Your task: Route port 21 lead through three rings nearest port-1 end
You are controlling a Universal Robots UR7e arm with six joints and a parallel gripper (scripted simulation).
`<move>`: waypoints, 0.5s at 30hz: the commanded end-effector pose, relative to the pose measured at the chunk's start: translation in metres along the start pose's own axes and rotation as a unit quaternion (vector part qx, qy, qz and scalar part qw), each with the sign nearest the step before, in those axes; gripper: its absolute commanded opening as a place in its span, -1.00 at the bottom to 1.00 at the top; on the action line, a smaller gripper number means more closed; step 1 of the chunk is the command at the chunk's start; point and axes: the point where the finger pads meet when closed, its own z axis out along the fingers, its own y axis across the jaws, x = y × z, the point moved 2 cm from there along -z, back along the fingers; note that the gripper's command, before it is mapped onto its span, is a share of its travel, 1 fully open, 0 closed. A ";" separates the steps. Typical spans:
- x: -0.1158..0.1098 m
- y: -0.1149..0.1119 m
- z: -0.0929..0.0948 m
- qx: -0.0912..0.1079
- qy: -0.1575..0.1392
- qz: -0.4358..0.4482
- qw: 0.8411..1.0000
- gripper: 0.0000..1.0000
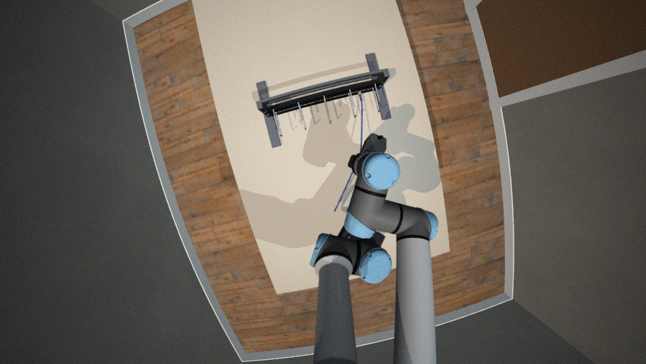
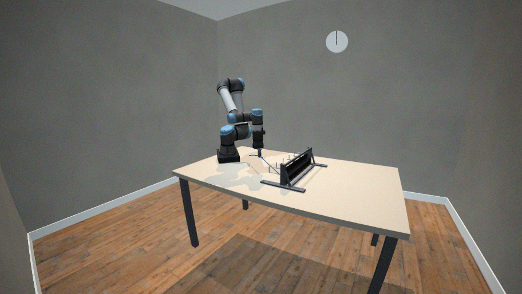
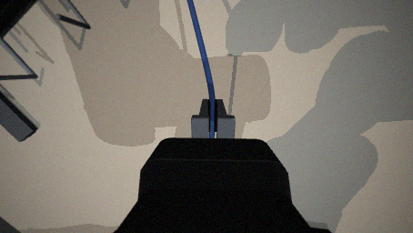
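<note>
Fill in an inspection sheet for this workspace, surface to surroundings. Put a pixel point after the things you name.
Surface: pale table (image 1: 235,44) (image 2: 347,190) (image 3: 45,182), crossed by shadows.
Job's things: rack (image 1: 273,131) (image 2: 283,175) (image 3: 15,120) upright on its feet, rings along its front.
Clutter: nothing seen.
Grippers: pincer (image 2: 260,156) (image 3: 212,109) shut on the blue lead (image 1: 361,117) (image 2: 270,165) (image 3: 202,43).
Cables: the lead runs from the panel to the pincer; its free end is over the table, away from the port-1 end.
Surroundings: wood floor (image 1: 203,248) (image 2: 109,219), grey walls, round clock (image 2: 336,41).

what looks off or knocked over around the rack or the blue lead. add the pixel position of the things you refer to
Nothing stands out. The rack (image 1: 323,91) (image 2: 280,175) stands upright on its feet, and the blue lead (image 1: 361,122) (image 2: 271,165) (image 3: 202,50) runs unkinked, where visible, from it to the pincer (image 2: 259,157) (image 3: 212,109).
</note>
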 end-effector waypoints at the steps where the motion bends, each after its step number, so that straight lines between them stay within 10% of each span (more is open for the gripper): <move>1: -0.004 0.001 -0.010 -0.002 -0.007 0.000 1.000 -1.00; 15: -0.004 0.001 -0.021 -0.002 -0.007 0.000 1.000 -1.00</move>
